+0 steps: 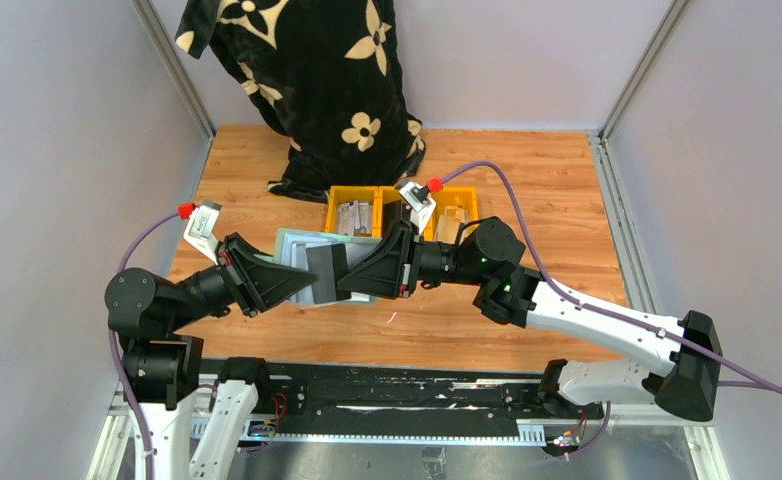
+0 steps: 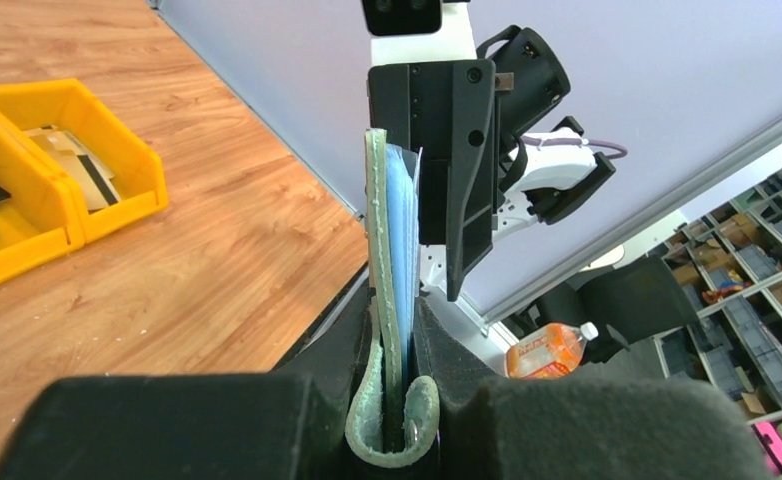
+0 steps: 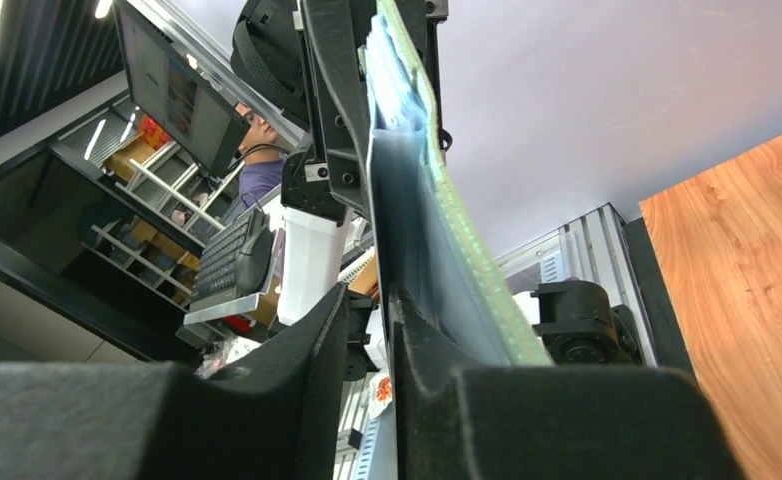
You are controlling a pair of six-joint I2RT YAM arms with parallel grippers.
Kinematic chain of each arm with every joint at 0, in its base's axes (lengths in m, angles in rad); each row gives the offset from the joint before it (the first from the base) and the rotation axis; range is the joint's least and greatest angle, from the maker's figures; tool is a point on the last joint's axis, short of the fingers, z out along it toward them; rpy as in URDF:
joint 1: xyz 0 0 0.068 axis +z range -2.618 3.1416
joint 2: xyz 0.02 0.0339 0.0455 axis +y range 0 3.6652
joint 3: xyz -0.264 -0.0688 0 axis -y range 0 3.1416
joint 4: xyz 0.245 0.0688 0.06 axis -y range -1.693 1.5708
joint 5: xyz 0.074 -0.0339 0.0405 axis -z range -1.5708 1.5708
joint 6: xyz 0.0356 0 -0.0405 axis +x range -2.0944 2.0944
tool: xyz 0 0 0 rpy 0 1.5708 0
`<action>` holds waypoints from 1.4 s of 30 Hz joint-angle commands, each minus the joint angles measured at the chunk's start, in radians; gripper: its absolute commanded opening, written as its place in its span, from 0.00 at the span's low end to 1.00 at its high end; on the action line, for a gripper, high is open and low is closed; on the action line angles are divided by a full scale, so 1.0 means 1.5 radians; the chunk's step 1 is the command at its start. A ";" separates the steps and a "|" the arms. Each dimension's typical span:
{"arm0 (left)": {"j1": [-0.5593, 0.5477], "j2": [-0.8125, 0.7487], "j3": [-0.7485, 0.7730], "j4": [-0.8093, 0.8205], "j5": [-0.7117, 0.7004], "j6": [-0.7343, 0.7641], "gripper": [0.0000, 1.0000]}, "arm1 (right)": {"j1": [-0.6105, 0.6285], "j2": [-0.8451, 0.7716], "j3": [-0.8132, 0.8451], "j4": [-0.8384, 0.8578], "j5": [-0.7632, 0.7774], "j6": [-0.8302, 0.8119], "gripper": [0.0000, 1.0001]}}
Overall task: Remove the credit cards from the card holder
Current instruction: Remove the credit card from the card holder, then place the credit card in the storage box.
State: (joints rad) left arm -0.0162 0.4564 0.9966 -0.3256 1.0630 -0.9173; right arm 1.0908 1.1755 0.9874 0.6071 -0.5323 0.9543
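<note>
Your left tool (image 2: 395,325) clamps one end of the open card holder (image 2: 387,200). Its long axis runs across toward your right tool (image 3: 370,300), which is closing on the other end.

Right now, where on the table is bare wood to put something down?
Free: the table right of the yellow bins, its corner left of the floral cloth, and the strip along the near edge. Crowded: the middle, where the left gripper and right gripper meet at the card holder, bins just behind.
</note>
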 commanded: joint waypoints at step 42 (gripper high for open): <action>-0.153 0.419 0.001 -0.285 -0.204 0.698 0.00 | -0.392 0.470 0.345 -0.604 0.148 -0.236 0.00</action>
State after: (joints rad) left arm -0.1818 1.0164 0.9398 -0.7567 0.8249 -0.0261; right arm 0.5087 1.7351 1.3193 -0.1795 -0.3153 0.6579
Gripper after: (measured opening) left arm 0.154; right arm 0.006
